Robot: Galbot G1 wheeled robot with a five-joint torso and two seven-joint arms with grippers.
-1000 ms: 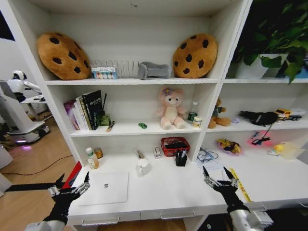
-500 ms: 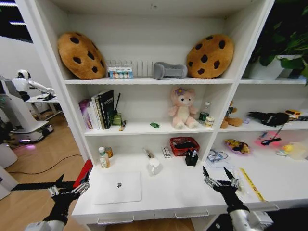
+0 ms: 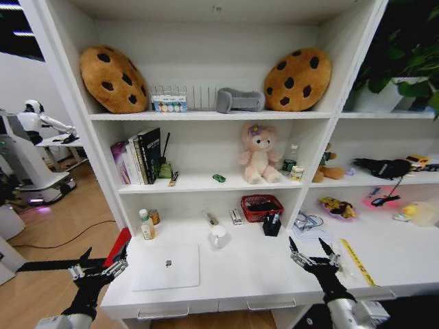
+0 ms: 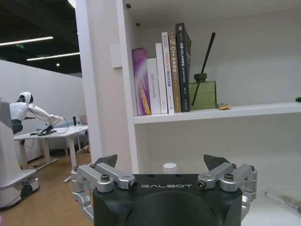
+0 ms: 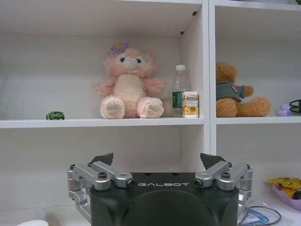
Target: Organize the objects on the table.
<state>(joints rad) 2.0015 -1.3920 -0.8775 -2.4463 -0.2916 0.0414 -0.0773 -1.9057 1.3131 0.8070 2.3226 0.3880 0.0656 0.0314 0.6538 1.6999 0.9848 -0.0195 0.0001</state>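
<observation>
A silver laptop (image 3: 167, 266) lies shut on the left part of the white table (image 3: 250, 274). Behind it stand a small bottle (image 3: 145, 225) and a can (image 3: 155, 216). A white mug (image 3: 219, 236) sits mid-table, and a black pen holder (image 3: 272, 225) stands by a red basket (image 3: 260, 207). The yellow ruler (image 3: 358, 262) lies at the right. My left gripper (image 3: 105, 253) hovers open off the table's left front corner; in its wrist view the left gripper (image 4: 161, 162) holds nothing. My right gripper (image 3: 306, 242) hovers open over the front right, just left of the ruler; the right gripper (image 5: 156, 160) is empty.
Shelves rise behind the table with books (image 3: 137, 156), a pink plush toy (image 3: 259, 153), a tiny green piece (image 3: 219, 178) and cookie cushions (image 3: 112, 78). A red object (image 3: 120, 245) leans at the table's left end. Another robot (image 3: 31, 147) stands at far left.
The whole picture shifted to the right early in the second, so the camera moved. Both grippers keep their places in the picture and stay open. Nothing on the table moved.
</observation>
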